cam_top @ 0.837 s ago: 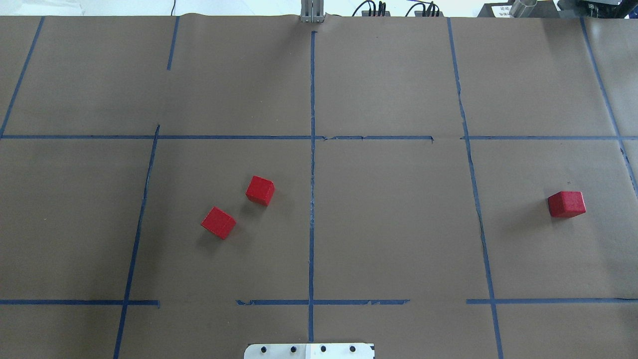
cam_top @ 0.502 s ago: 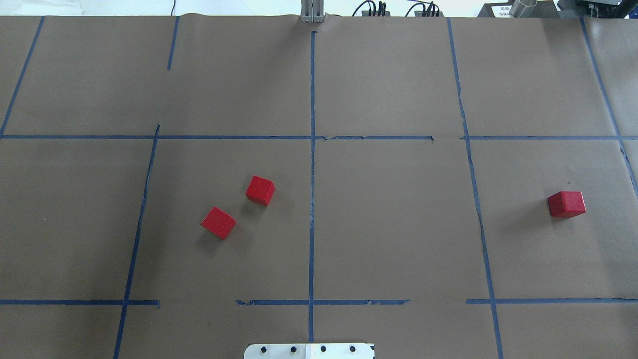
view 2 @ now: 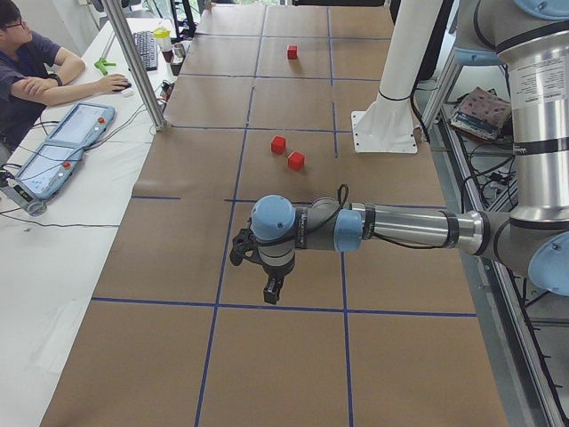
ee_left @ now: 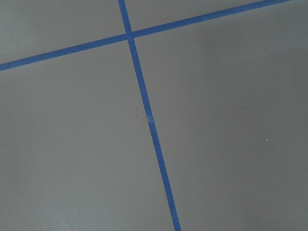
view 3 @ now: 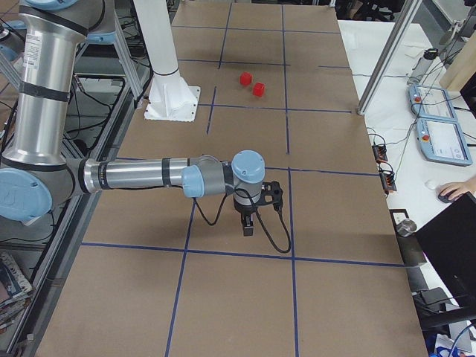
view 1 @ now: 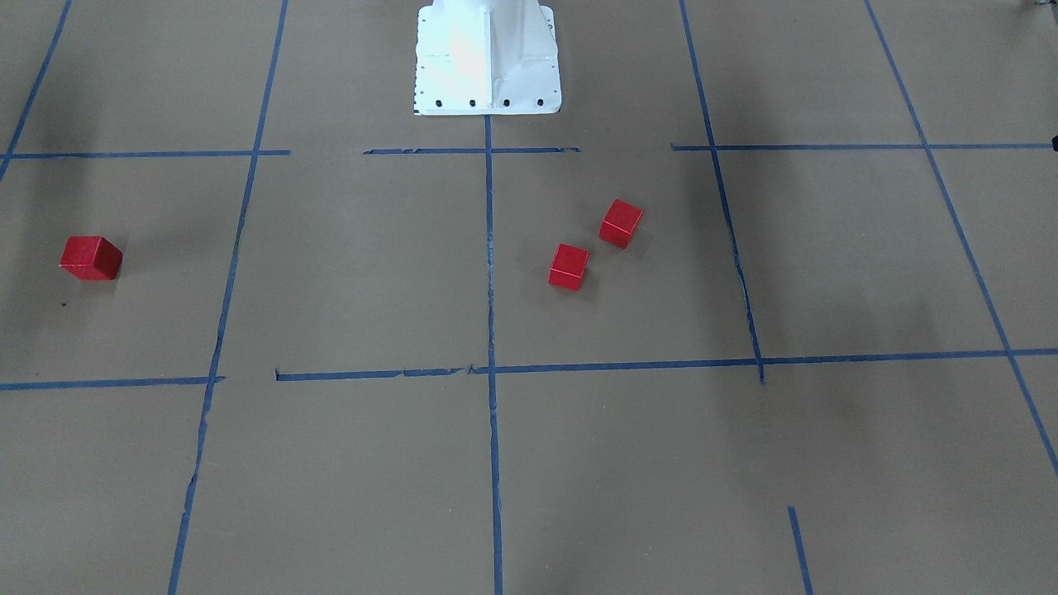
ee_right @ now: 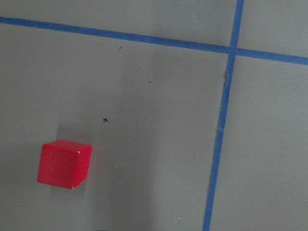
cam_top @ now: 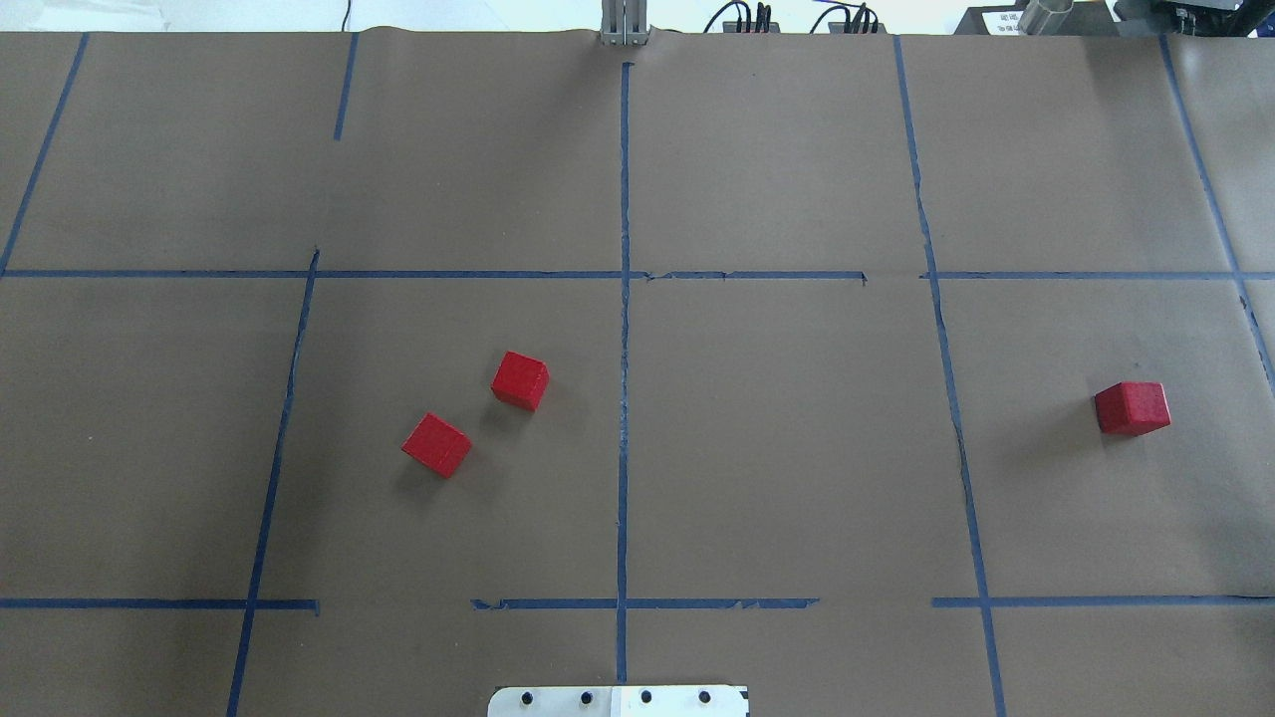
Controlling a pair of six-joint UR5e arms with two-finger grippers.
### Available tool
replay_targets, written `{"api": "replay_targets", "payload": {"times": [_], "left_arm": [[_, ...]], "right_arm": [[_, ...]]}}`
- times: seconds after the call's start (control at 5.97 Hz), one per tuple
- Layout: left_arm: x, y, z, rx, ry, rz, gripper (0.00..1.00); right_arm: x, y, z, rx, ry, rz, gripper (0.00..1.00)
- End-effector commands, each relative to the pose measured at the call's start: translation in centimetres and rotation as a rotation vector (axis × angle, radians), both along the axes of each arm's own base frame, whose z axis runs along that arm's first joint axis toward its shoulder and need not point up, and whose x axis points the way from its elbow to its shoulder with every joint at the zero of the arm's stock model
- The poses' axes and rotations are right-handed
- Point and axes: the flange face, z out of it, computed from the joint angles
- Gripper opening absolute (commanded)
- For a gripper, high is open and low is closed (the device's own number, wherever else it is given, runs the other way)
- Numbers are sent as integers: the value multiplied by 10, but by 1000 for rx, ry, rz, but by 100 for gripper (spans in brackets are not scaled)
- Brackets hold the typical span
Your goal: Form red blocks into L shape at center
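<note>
Nothing on the table has changed in the last second. All three blocks lie exactly where they lay before, and no arm has come into the overhead view.

The first block [cam_top: 520, 380] and the second block [cam_top: 436, 445] sit ahead of the base [cam_top: 618, 700], somewhat to its left. They are near each other but apart, and both are turned at an angle. The third block [cam_top: 1133, 408] lies well apart from them, far to the base's right; the right wrist view looks down on it.

The left gripper [view 2: 274, 289] hangs over bare paper far to the base's left, and the right gripper [view 3: 248, 225] hangs far to its right. For both, I cannot tell how the jaws stand.

In my judgement the task has not begun. No L exists yet, and the third block has the longest way to the centre.
</note>
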Motion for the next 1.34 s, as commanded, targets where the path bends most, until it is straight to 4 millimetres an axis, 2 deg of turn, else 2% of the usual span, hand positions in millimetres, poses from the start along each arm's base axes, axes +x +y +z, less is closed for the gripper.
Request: {"api": "replay_targets", "payload": {"times": [0.0, 0.17, 0.33, 1.0, 1.17], "left_arm": [[0, 0, -1, 4, 0, 0, 100], [0, 0, -1, 5, 0, 0, 100], [0, 0, -1, 4, 0, 0, 100], [0, 0, 1, -5, 0, 0, 100], [0, 0, 2, -5, 0, 0, 100]], "right_arm": [[-97, 4, -21, 9, 3, 60, 100], [-125, 0, -24, 36, 9, 48, 100], [-143, -8, -18, 29, 11, 28, 100], [-175, 1, 6, -7, 38, -43, 100], [-185, 3, 19, -18, 61, -59, 100]]}}
